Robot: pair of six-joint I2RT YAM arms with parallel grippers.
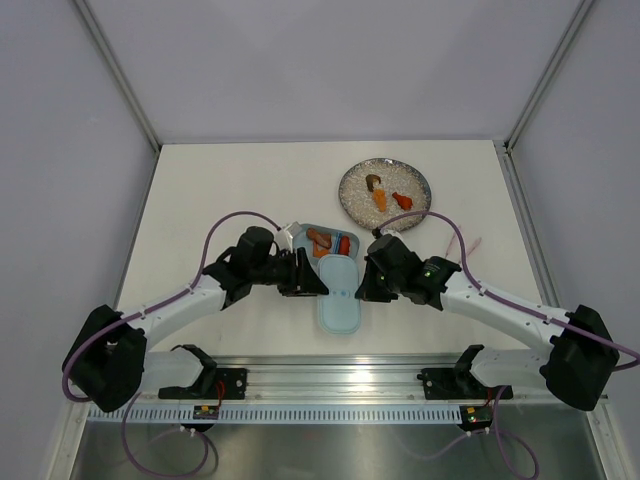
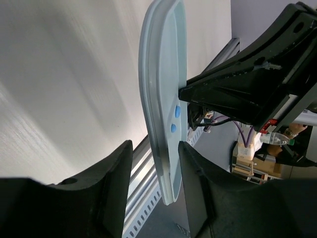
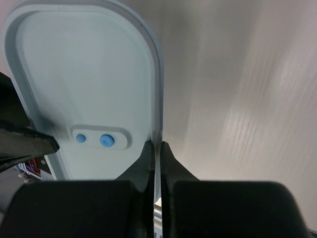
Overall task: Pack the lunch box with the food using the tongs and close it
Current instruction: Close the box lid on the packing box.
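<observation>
Lid (image 1: 338, 300) is held up in the air just nearside of the lunch box (image 1: 330, 228). Right gripper (image 3: 155, 148) is clenched on its rim. Left gripper (image 2: 154, 146) straddles the opposite rim, can't tell if it bites. Risk: uneven pull twists the lid loose or shoves the box. Box holds orange and red food (image 1: 320, 239); plate (image 1: 350, 195) beyond it has unpacked pieces (image 1: 380, 197).

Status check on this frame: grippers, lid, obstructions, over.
Right gripper shut on lid rim. Left gripper open, straddling lid's other edge. Lunch box uncovered, food inside; some food on plate. Nothing between lid and box.
</observation>
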